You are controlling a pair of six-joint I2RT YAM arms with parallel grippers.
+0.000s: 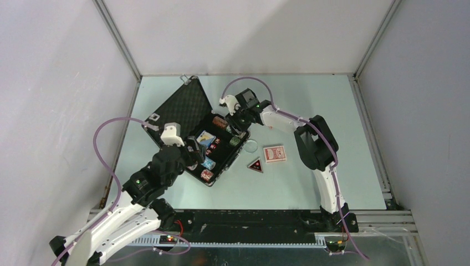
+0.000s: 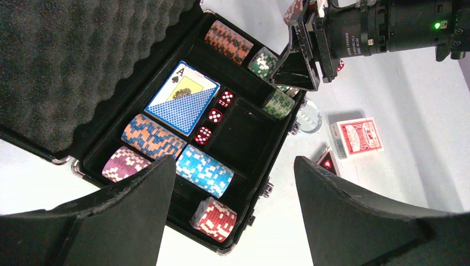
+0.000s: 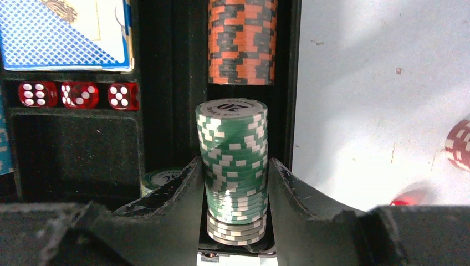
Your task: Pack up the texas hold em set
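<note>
The black briefcase point(image 1: 188, 105) lies open, its foam lid point(image 2: 66, 61) tipped back. In it are a blue card deck point(image 2: 183, 100), three red dice point(image 2: 213, 116) and several chip stacks. My right gripper point(image 1: 239, 123) is shut on a green chip stack point(image 3: 233, 160), standing it in the case's far slot next to an orange-black stack point(image 3: 242, 41). My left gripper point(image 2: 233, 166) is open and empty above the case's near end. The red card deck point(image 1: 275, 153) and the black-red triangle point(image 1: 255, 165) lie on the table right of the case.
A clear round disc point(image 1: 251, 146) lies by the case's right edge. A red-white chip stack point(image 3: 460, 144) sits on the table beyond the case. A pale green stack point(image 2: 279, 103) lies in the slot under my right gripper. Grey walls enclose the table.
</note>
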